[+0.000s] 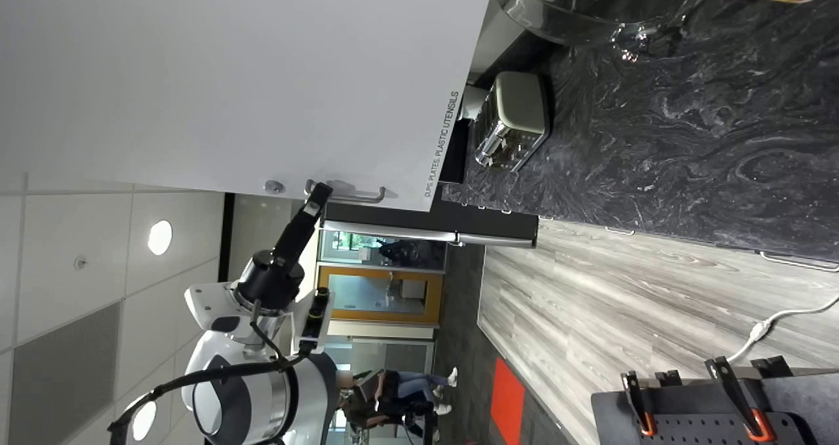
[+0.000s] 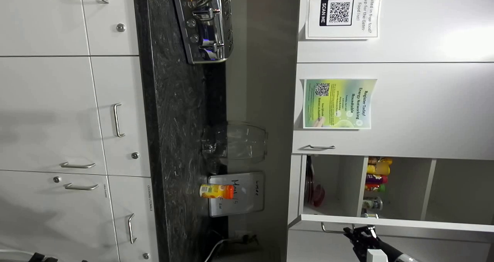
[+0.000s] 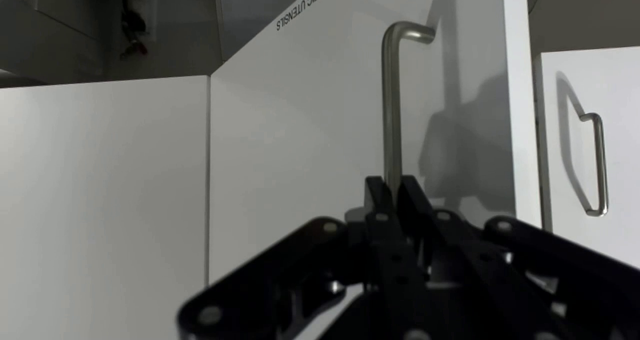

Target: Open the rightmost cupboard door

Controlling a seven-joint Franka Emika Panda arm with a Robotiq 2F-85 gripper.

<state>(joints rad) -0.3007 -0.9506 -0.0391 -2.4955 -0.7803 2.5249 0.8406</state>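
One end of the handle [image 3: 391,104] is hidden in the wrist view by the gripper [image 3: 393,182] clamped on it; the open door [image 1: 262,71], beside shelves [image 2: 428,188], is cut off in every view.

I see the door [image 1: 275,84] white, its handle [image 3: 391,104] silver, and my end effector [image 3: 393,182] black. The desk [image 1: 668,124] shows me pale swirls on dark grey; the floor [image 1: 557,301], grey-beige streaks; the mat [image 1: 508,402], red-orange; the bottle [image 2: 211,191], yellow with an orange cap [image 2: 230,191].

white cupboard door [image 1: 262,84] — open (seemingly wide)
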